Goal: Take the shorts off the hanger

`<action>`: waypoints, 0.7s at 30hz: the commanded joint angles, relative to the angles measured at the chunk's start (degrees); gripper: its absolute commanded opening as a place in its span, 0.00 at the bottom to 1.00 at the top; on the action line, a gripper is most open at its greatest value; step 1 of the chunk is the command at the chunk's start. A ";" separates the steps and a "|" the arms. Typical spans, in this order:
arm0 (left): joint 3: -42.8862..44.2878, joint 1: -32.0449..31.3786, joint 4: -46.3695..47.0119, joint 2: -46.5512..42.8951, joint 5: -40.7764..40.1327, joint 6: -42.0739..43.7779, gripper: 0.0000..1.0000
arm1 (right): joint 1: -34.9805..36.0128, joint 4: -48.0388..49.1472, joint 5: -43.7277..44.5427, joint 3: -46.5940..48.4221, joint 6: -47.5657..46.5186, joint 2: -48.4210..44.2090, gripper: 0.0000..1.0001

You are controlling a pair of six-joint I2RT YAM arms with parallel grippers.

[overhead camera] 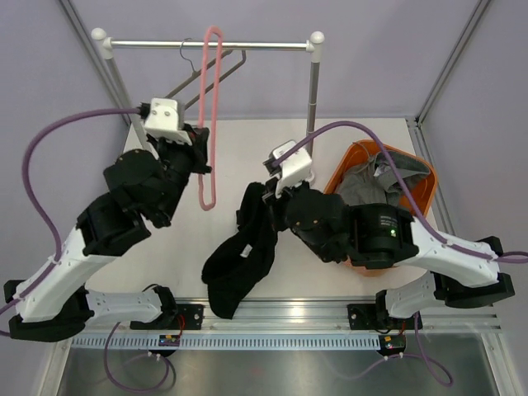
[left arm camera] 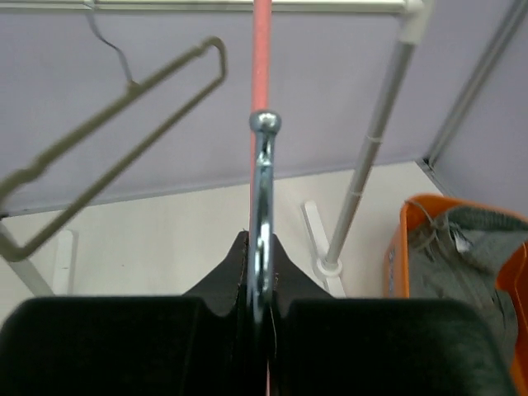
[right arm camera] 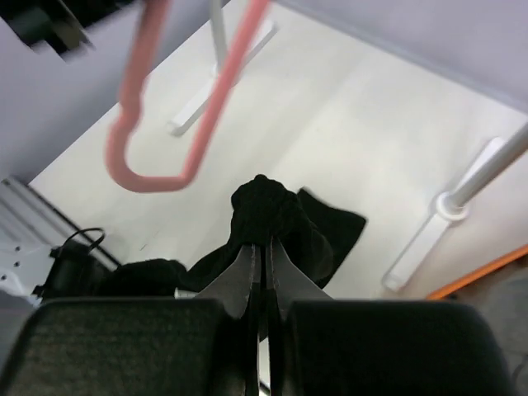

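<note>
The pink hanger [overhead camera: 209, 115] is held up off the rail [overhead camera: 210, 43] by my left gripper, bare of cloth. My left gripper [overhead camera: 200, 157] is shut on the hanger's chrome hook [left arm camera: 263, 206], with the pink bar [left arm camera: 261, 54] running up from it. The black shorts [overhead camera: 244, 252] are off the hanger, hanging in the air. My right gripper [overhead camera: 271, 191] is shut on a bunched fold of the shorts [right arm camera: 268, 216] and holds them up. The pink hanger's lower loop [right arm camera: 153, 140] shows at the upper left of the right wrist view.
An empty grey wire hanger [overhead camera: 213, 76] hangs on the rail. The rack's right post [overhead camera: 313, 87] stands behind my right arm. An orange basket [overhead camera: 414, 186] with grey clothes sits at the right.
</note>
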 commanded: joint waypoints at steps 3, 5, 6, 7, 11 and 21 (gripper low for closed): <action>12.92 5.10 -16.44 4.53 10.89 -5.89 0.00 | -0.74 5.67 16.48 9.04 -13.93 -4.57 0.00; 16.89 5.10 -22.09 6.48 14.05 -6.76 0.00 | -2.15 11.19 18.70 10.97 -22.54 -5.10 0.00; 17.07 5.10 -22.73 6.92 15.37 -6.86 0.00 | -3.90 13.40 20.28 13.16 -25.73 -5.80 0.00; 16.73 5.19 -23.26 6.84 18.34 -7.03 0.00 | -4.61 16.56 21.34 13.88 -29.07 -6.33 0.00; 11.91 5.37 -22.91 4.64 21.44 -7.82 0.00 | -6.02 48.39 24.51 14.94 -59.68 -8.44 0.00; 6.36 5.72 -23.09 4.64 26.89 -8.61 0.00 | -10.76 70.73 15.82 22.41 -79.82 -8.45 0.00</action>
